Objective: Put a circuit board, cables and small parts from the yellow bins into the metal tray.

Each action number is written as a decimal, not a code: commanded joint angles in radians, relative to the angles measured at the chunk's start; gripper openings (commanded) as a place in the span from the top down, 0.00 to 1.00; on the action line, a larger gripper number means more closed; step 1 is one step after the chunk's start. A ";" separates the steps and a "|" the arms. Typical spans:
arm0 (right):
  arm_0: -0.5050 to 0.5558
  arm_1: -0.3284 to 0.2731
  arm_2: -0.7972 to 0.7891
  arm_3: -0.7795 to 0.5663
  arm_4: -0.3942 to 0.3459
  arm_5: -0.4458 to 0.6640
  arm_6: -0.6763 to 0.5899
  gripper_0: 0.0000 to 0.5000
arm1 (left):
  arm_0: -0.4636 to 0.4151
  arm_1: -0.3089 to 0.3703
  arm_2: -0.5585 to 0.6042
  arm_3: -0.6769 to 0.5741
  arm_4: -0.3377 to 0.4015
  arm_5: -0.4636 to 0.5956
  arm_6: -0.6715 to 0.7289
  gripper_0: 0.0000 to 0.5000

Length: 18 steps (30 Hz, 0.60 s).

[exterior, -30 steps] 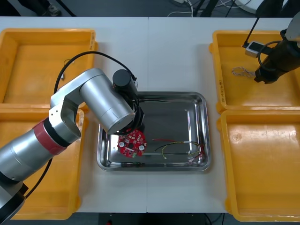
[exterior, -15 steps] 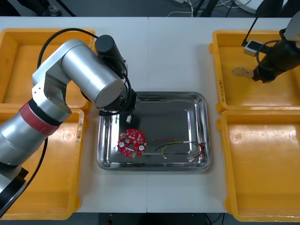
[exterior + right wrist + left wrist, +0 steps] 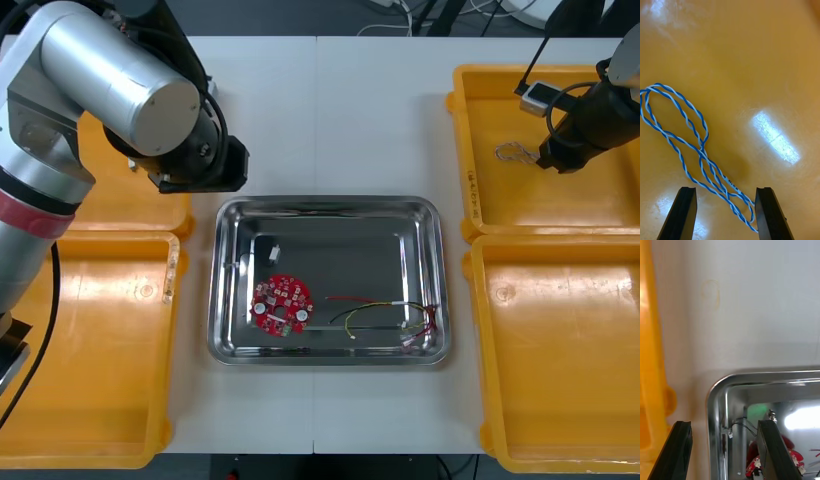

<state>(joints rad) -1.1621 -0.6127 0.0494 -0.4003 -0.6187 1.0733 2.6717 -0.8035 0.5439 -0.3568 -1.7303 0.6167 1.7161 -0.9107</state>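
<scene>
The metal tray (image 3: 428,215) holds a round red circuit board (image 3: 281,303), a small metal part (image 3: 270,250) and a red and yellow cable (image 3: 385,315). My left arm (image 3: 130,90) is off the tray's far left corner. In the left wrist view, my left gripper (image 3: 724,452) stands open above the tray's corner rim (image 3: 715,401), and the board (image 3: 790,461) lies past one finger. My right gripper (image 3: 553,160) hangs in the far right yellow bin (image 3: 470,140). It is open, with the end loop of a twisted blue and white cable (image 3: 692,142) between its fingers (image 3: 687,213).
A thin black cable (image 3: 738,422) lies in the tray's corner. The near right bin (image 3: 560,360) and the near left bin (image 3: 100,360) look bare. The far left bin (image 3: 651,352) borders the white table (image 3: 330,120) beside the left gripper.
My left arm has lifted off the tray and swung back to the far left, leaving the circuit board and a small metal part in it. The right gripper has hardly moved.
</scene>
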 commanded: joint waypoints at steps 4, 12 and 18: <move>-0.014 0.004 0.033 -0.015 -0.041 -0.019 0.034 0.10 | -0.078 0.047 0.104 0.074 -0.002 0.043 -0.160 0.00; 0.004 0.002 0.037 -0.015 -0.044 -0.030 0.034 0.11 | -0.125 0.057 0.177 0.210 -0.025 0.039 -0.277 0.00; 0.015 0.004 0.037 -0.015 -0.052 -0.036 0.034 0.10 | -0.158 0.068 0.223 0.304 -0.034 0.027 -0.353 0.00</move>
<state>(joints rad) -1.1512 -0.6125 0.0710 -0.4003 -0.6583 1.0475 2.6717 -0.8923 0.5662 -0.1788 -1.4517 0.6000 1.7509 -1.1988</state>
